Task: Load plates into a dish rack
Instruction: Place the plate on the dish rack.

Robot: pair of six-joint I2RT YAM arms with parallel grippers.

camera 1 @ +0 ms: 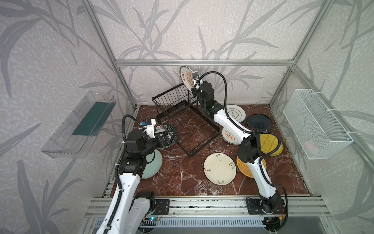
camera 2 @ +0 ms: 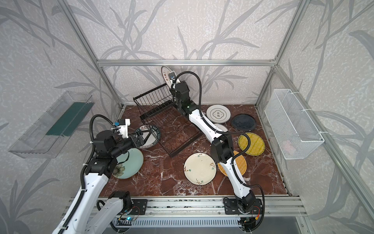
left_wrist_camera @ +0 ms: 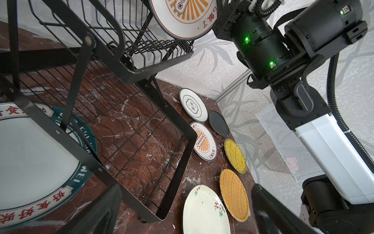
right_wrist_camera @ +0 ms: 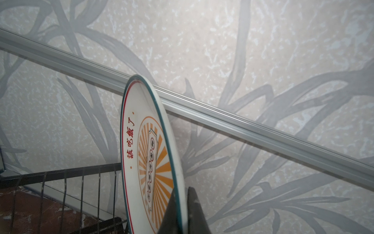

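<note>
The round white plate with the orange sunburst (camera 1: 185, 75) hangs on edge above the upper tier of the black wire dish rack (left_wrist_camera: 180, 174), near the far edge of the red-brown marble counter (camera 1: 182, 178). The right end effector (right_wrist_camera: 181, 192) pinches its rim. The left end effector (camera 2: 142, 139) gapes empty.

Best, I judge, to align the lower rim with a slot, descend slowly, and release once seated. The right wrist view shows the pinch, and the left wrist view shows the slots beneath.

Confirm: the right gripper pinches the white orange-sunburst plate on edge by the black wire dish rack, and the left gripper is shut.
Wrong on the left gripper: it is open, jaws spread in the left wrist view. The right gripper pinches the white orange-sunburst plate on edge by the black wire dish rack.
</note>
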